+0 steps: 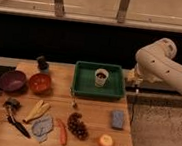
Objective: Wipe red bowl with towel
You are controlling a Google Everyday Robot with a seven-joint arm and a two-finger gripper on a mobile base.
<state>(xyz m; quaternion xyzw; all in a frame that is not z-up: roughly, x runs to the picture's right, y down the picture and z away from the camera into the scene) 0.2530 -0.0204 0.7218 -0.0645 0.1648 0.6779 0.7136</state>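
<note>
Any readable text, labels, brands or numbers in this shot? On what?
None readable. No print shows on the green tray, white cup, red bowl, towel or blue sponge. The hand, just right of the tray, shows no marking either.

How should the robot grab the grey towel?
Probably pinch the towel at its middle, from straight above: it lies flat and limp on the table, with no edge sticking up. The gripper hangs open beside the green tray, on its right.

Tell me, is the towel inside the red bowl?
No, the towel lies on the table apart from the red bowl, while the end effector hangs beside the green tray.
</note>
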